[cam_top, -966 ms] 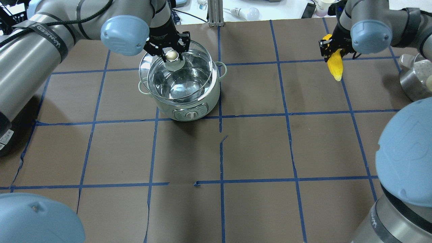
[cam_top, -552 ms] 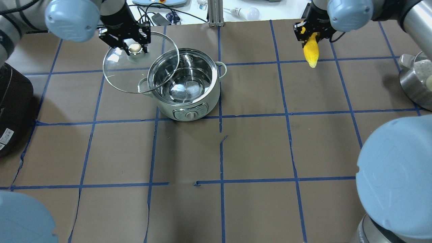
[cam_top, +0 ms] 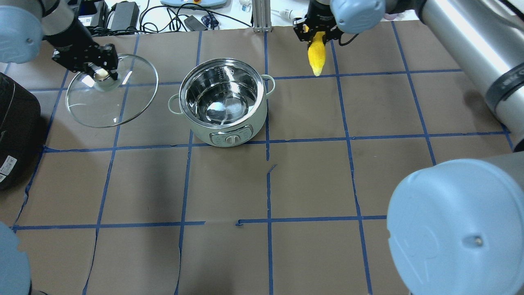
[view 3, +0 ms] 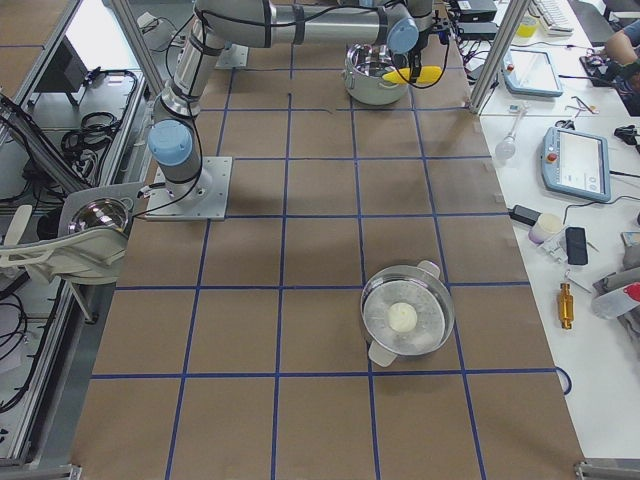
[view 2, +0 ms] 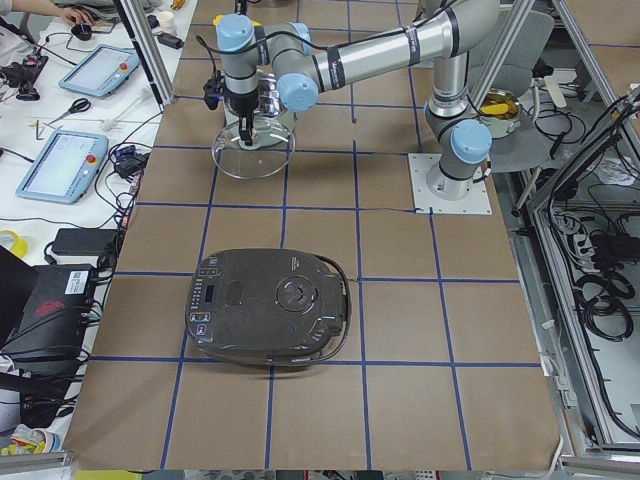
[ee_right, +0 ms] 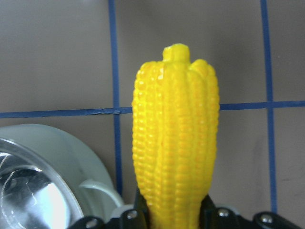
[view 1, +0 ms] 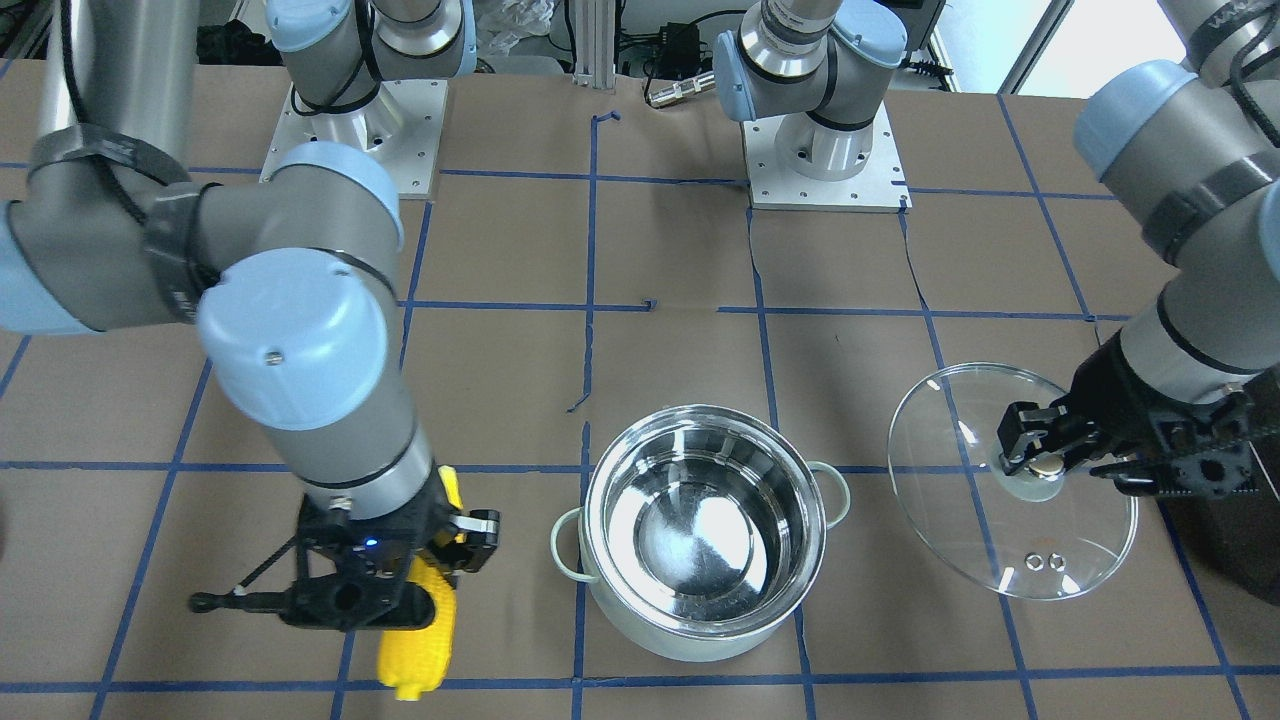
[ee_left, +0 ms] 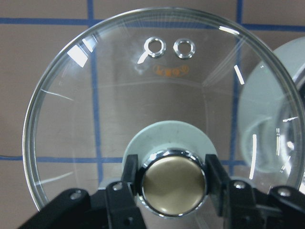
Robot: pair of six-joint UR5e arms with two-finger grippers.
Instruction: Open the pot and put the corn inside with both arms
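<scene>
The pot [cam_top: 223, 104] stands open on the table, its shiny inside empty; it also shows in the front view [view 1: 700, 530]. My left gripper [cam_top: 100, 73] is shut on the metal knob [ee_left: 174, 181] of the clear glass lid [cam_top: 112, 92] and holds it to the pot's left, clear of the rim [view 1: 1010, 480]. My right gripper [cam_top: 317, 37] is shut on the yellow corn [cam_top: 317, 57], held above the table to the pot's right. The corn fills the right wrist view [ee_right: 176, 138], tip pointing away.
A black bulky appliance [view 2: 270, 305] sits at the table's left end [cam_top: 16, 131]. A second metal pot stands toward the table's right end. Blue tape lines cross the brown table [cam_top: 311, 176].
My left gripper carried the lid off the pot and well to the left. My right gripper carried the corn left, toward the pot.
</scene>
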